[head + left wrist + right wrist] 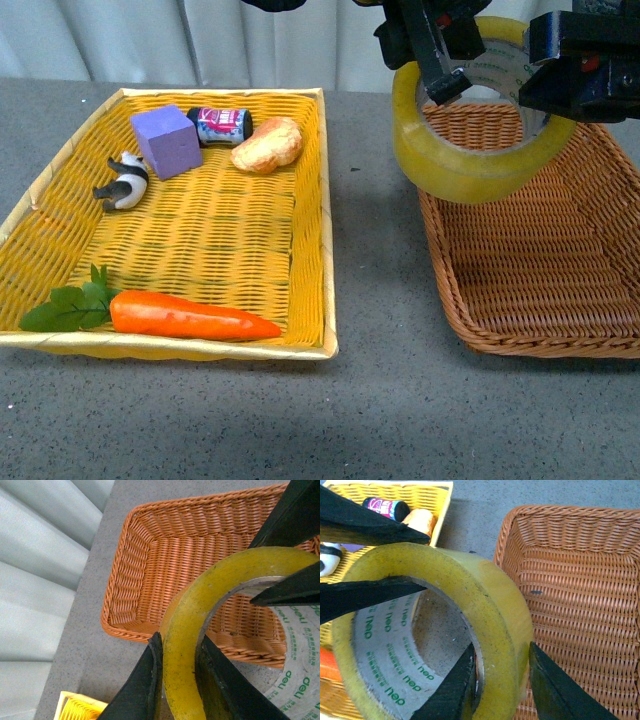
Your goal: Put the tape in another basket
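The tape (470, 165), a wide yellowish roll with a white printed core, hangs in the air above the near-left corner of the brown wicker basket (560, 260). Only my left gripper is shut on its wall. My left gripper (440, 80) pinches the roll's left side, one finger inside the core and one outside (181, 680). My right gripper (550, 95) is closing on the opposite side the same way (501, 680). In the right wrist view the tape (485, 605) sits over the basket's rim (510, 525). The left wrist view shows the basket (175, 555) below the tape (215, 585).
A bright yellow woven basket (60, 170) stands to the left. It holds a carrot (190, 316), a purple block (165, 140), a small can (220, 124), a bread roll (268, 145) and a black-and-white toy (125, 183). Grey tabletop (380, 250) separates the two baskets.
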`<act>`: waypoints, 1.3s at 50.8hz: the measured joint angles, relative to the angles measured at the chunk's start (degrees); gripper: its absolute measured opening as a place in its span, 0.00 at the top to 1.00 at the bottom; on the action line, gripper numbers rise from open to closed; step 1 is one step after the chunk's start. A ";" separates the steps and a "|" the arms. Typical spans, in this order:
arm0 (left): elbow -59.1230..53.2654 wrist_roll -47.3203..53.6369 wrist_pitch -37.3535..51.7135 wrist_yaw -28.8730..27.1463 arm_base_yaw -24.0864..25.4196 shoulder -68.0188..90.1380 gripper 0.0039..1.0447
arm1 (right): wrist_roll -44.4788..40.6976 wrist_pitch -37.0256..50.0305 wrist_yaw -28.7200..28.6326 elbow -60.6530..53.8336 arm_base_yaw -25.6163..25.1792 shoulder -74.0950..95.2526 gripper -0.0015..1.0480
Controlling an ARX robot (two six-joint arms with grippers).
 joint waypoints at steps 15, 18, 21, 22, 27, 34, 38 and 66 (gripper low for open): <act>-0.02 -4.96 3.58 -4.31 -1.18 -0.15 0.73 | 1.01 0.33 2.45 1.05 -0.24 1.20 0.84; -0.02 -7.04 4.61 -4.33 -1.14 -0.59 0.64 | 1.03 0.68 3.08 1.20 -0.59 1.51 0.85; -0.17 -9.86 5.77 -4.50 -0.83 -1.60 0.54 | 1.03 0.72 3.63 1.40 -1.29 2.03 0.85; -0.28 -10.45 6.27 -4.55 -0.74 -1.92 0.50 | 1.01 0.72 3.69 1.42 -1.44 2.19 0.85; -1.97 -13.79 8.85 -4.96 0.00 -4.76 0.33 | 0.83 1.42 4.76 1.44 -3.17 4.09 0.85; -6.71 -18.80 17.97 -14.45 1.86 -6.80 0.09 | 0.83 2.45 4.46 1.49 -6.80 6.97 0.85; -10.54 -22.73 24.46 -20.04 3.58 -7.28 0.05 | 1.09 3.15 3.17 1.31 -8.57 8.31 0.85; -35.43 -54.86 39.10 -46.77 10.78 -12.90 0.06 | 3.34 10.40 3.43 0.98 -10.47 24.83 0.85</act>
